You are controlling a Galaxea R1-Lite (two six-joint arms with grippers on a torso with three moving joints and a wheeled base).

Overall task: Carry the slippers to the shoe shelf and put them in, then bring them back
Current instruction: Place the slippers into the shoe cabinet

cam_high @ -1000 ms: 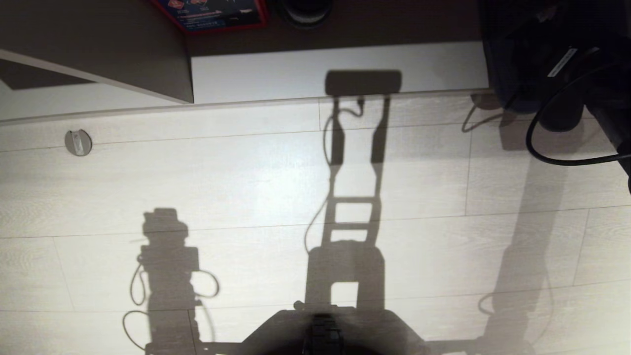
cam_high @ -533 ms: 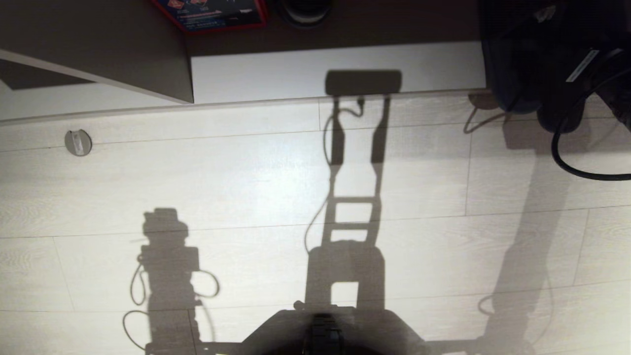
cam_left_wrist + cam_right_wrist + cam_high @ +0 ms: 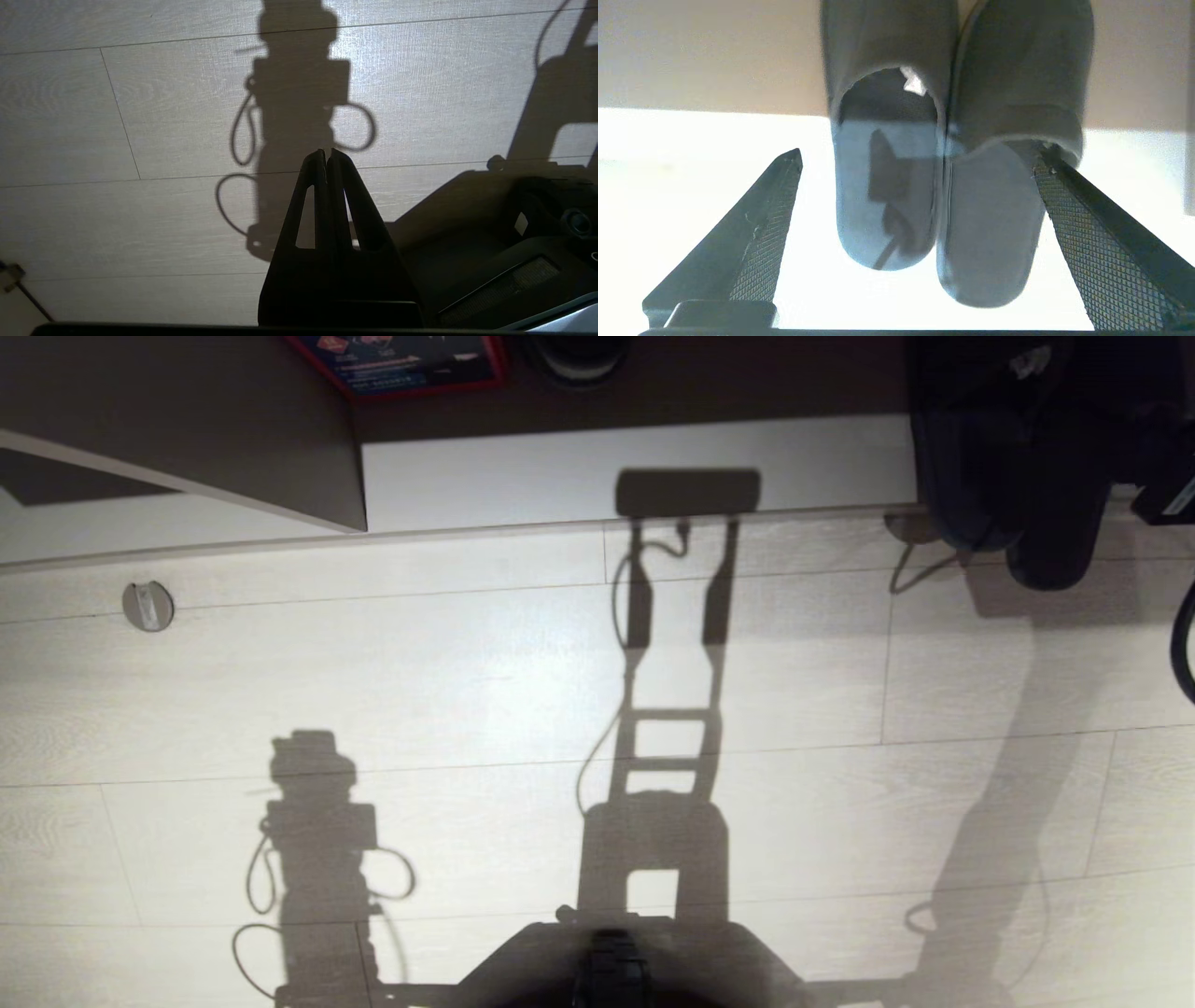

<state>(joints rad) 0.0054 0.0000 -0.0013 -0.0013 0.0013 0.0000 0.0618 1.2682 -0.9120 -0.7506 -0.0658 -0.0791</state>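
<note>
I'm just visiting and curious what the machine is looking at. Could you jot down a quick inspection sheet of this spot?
Surface: pale plank floor, crossed by the robot's shadows.
Job's things: slippers side by side, toes pointing into the shoe shelf, on its pale base board.
Clutter: red-edged box and a dark round thing in the shelf; small round disc on the floor.
Grippers: right end effector open, fingers either side of the slippers' heels; left end effector shut, above bare floor.
Cables: black cable at the right edge.
Surroundings: taupe divider panel.
</note>
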